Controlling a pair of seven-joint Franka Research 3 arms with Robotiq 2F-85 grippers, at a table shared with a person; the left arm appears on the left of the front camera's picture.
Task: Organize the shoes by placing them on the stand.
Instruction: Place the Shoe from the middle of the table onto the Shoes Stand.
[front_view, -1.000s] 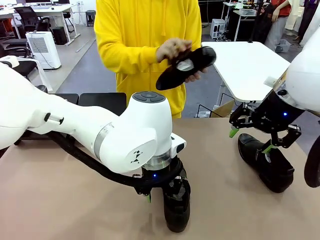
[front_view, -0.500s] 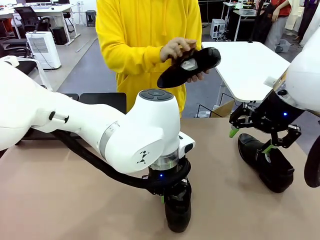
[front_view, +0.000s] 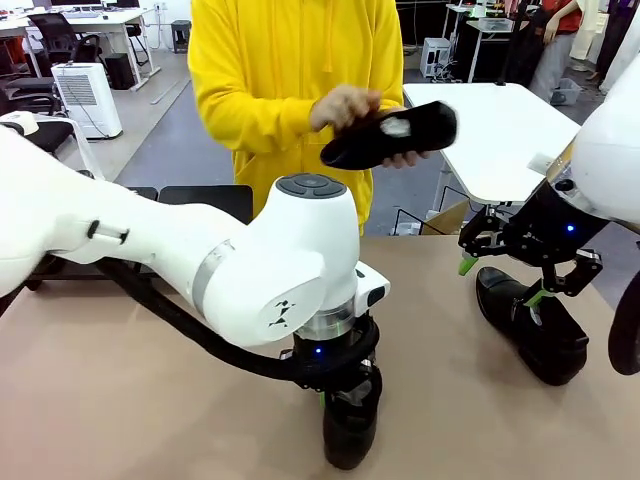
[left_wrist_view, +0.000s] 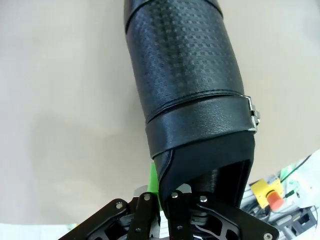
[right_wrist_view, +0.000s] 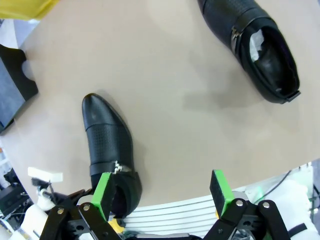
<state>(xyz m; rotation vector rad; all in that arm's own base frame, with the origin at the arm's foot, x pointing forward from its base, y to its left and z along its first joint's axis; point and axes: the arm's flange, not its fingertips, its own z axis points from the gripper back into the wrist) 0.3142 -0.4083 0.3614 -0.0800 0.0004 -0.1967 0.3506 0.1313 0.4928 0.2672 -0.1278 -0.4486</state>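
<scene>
Near edge of the worktop (front_view: 120, 400), centre: left gripper (front_view: 342, 392) comes straight down from its bulky white wrist onto the near shoe (front_view: 352, 432)
- Jaws shut tight on the rim of this shoe's heel opening; left wrist view shows one green pad (left_wrist_view: 154, 174) pressed to the outside of the collar
- Shoe runs away from the wrist camera, toe farthest, perforated upper and a strap with a small metal buckle (left_wrist_view: 254, 114) facing up
- Cannot tell whether its sole rests on the worktop or hangs just clear

Right side: right gripper (front_view: 502, 282) hangs near the right shoe (front_view: 530, 328), which lies flat on the worktop
- Jaws spread wide, holding nothing
- Neither pad is over the shoe, which lies beyond them and off to the side
- Contact between pad and shoe: cannot tell

Right wrist view: right shoe (right_wrist_view: 250, 37) lies well apart from the near shoe, white paper (right_wrist_view: 257, 42) in its opening

Far side: person in a yellow hoodie (front_view: 290, 70) holds the third shoe (front_view: 395, 135) in the air above the worktop's far edge, opening towards the camera, one hand (front_view: 345, 106) on top

Far left: the stand (front_view: 205, 203), two black panels side by side, partly hidden behind the left arm
</scene>
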